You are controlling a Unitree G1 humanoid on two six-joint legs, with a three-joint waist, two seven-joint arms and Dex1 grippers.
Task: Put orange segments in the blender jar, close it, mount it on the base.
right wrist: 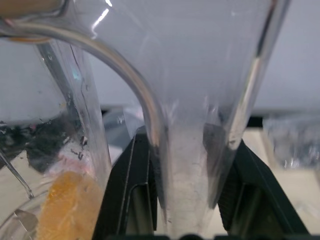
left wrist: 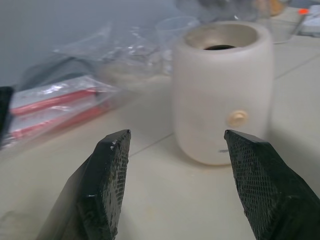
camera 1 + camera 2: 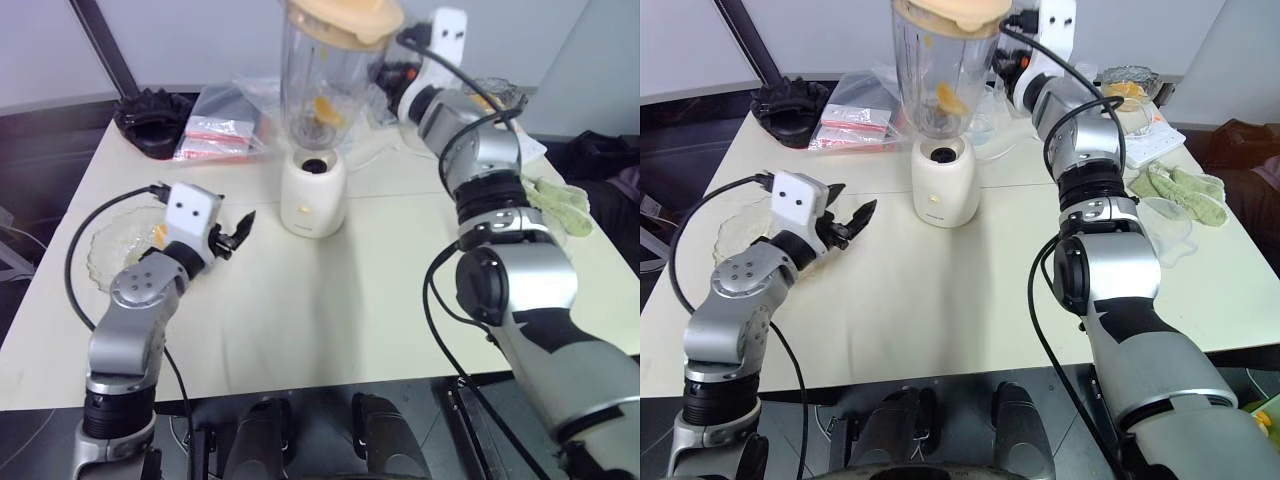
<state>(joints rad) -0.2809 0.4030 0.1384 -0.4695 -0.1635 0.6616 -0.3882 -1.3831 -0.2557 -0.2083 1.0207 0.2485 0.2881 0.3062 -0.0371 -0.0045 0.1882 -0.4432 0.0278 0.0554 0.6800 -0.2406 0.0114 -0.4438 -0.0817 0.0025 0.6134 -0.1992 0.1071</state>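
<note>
Between the right jaws: handle of the blender jar, clamped; jar held in the air just above the base.
Inside jar: orange segments; lid on.
Left jaws: spread, empty.
Left: mounting.

blender jar: clear, lidded, held above base | orange segments: inside jar
</note>
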